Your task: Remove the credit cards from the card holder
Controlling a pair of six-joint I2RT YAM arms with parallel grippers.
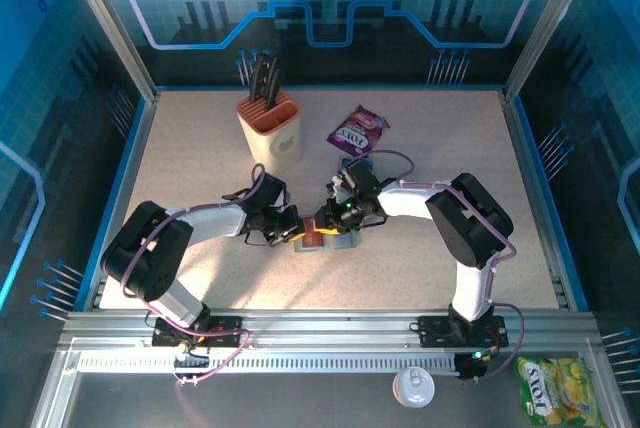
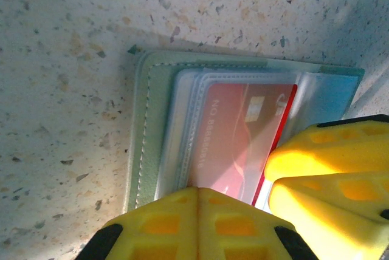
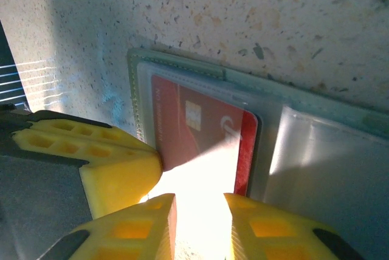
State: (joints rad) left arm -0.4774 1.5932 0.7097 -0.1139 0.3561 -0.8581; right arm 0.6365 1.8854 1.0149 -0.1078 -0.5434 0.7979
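The speckled table (image 1: 200, 278) carries a knife block (image 1: 272, 133) and a purple snack packet (image 1: 357, 132) well behind the work, neither in the way. The card holder (image 2: 149, 120) lies open and flat near the table's middle, between the two arms' tips. A red credit card (image 2: 234, 144) sits in its clear sleeve (image 2: 182, 120), with a bright strip bare along the edge nearest the fold. The left gripper (image 2: 196, 214), fingers pressed together, bears on the holder's left edge beside the card, seemingly pinning it. The right gripper (image 3: 200, 226) hangs over the card's near end, fingers narrowly parted; glare hides whether they touch the plastic. Done well, the pin presses the holder and not the card, while the right fingers nip only bare plastic and draw it low and flat toward the sleeve's open side, so the holder neither lifts nor folds.
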